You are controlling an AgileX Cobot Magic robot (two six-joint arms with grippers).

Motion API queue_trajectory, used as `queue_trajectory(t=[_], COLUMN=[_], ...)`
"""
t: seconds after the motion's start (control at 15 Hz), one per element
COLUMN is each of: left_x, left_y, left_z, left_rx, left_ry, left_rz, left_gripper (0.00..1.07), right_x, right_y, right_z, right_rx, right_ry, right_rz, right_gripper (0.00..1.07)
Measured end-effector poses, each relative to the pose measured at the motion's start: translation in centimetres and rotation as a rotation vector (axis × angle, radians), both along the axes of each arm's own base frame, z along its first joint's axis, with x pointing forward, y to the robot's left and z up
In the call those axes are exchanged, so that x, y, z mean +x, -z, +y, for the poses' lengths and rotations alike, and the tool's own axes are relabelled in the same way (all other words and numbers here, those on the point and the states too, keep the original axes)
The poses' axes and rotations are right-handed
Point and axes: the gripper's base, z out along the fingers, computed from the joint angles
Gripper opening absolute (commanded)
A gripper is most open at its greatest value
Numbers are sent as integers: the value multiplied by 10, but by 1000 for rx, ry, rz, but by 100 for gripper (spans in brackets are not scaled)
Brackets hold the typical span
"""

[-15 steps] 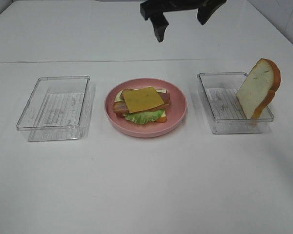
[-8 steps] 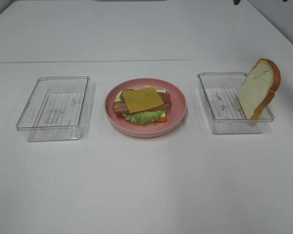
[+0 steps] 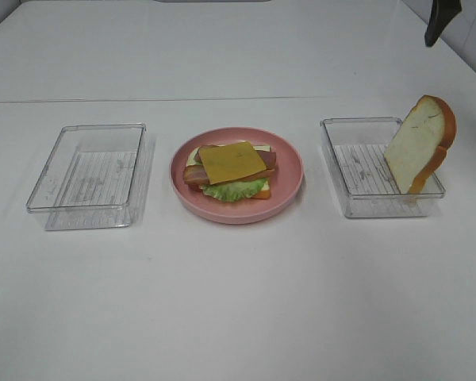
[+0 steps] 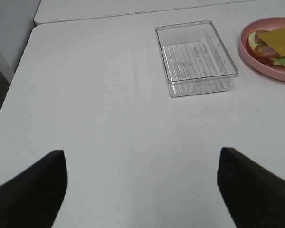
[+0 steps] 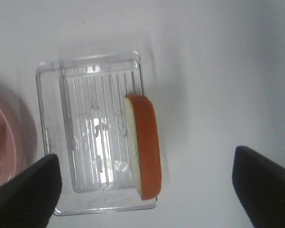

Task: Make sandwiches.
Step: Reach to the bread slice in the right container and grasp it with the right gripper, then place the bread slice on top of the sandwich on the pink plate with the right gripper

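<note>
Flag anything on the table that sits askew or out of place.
The bread slice stands on edge, leaning on the far-right rim of the right tray rather than lying flat. On the plate, the cheese slice sits slightly rotated.

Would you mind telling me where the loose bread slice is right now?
In the exterior high view the bread slice stands on edge, tilted, in the right clear tray, leaning against its right wall, to the right of the pink plate.
</note>
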Motion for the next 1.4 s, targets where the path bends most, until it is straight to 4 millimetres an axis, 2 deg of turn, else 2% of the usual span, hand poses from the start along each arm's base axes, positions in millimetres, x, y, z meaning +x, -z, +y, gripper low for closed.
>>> queue_trajectory(t=[0.07,0.27,0.33,0.47,0.53,0.6,0.67,0.73,1.0,1.13,1.27,1.4], left_x=[0,0,0,0,0,0,0,0,0,0,0,0], left_y=[0,0,0,0,0,0,0,0,0,0,0,0], left_z=[0,0,0,0,0,0,0,0,0,0,0,0], left_rx=[0,0,0,0,0,0,0,0,0,0,0,0], left_ry=[0,0,0,0,0,0,0,0,0,0,0,0], left_rz=[0,0,0,0,0,0,0,0,0,0,0,0], left_gripper=[79,79,79,79,79,79,79,79,79,79,79,79], right_x=[2,7,13,16,17,18,18,18,17,16,11,0], right_y=[28,68,97,110,116,118,118,118,117,109,91,48], right_z=[1,1,2,3,3,3,3,3,4,6,7,16], right_rx=[15,18,29,41,42,42,43,43,57,64,71,167], right_ry=[-6,-6,-5,-7,-5,-4,-3,-3,0,-1,-3,-19], right_rz=[57,135,182,206,212,214,215,213,217,206,177,104], right_gripper=[94,94,94,91,69,53,15,1,0,0,0,0])
